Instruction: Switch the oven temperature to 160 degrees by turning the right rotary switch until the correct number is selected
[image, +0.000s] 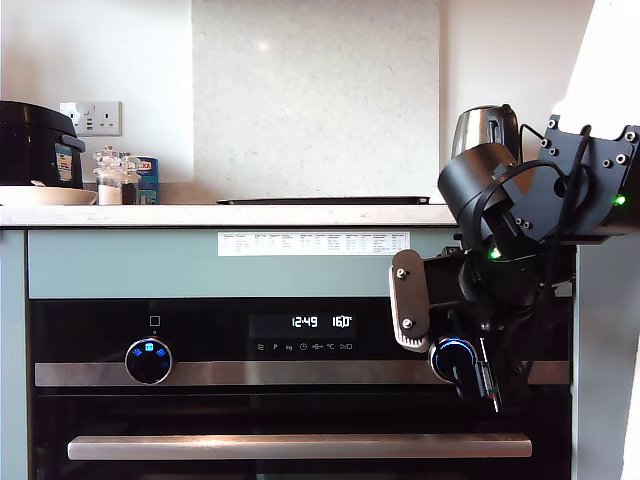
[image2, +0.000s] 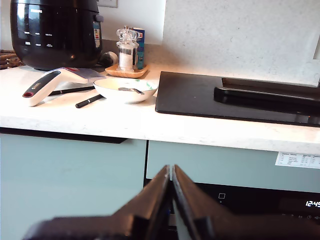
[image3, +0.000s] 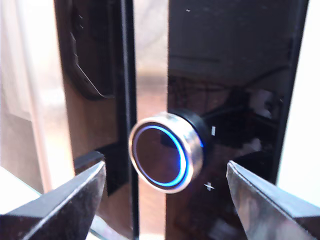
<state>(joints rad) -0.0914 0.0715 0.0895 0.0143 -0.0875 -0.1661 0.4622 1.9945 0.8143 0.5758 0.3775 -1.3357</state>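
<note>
The oven (image: 300, 400) filled the cabinet front beneath the counter (image: 200, 215). My second gripper (image3: 165, 200) sat before the right rotary switch (image3: 159, 156) at the exterior view's right, jaws spread wide on either side, touching nothing. My first gripper (image2: 171, 200) was closed, empty. The number (image: 342, 322) read 160 degrees.

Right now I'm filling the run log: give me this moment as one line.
second end effector: open, astride right rotary switch, not touching | number: 160 | first end effector: shut, idle
</note>
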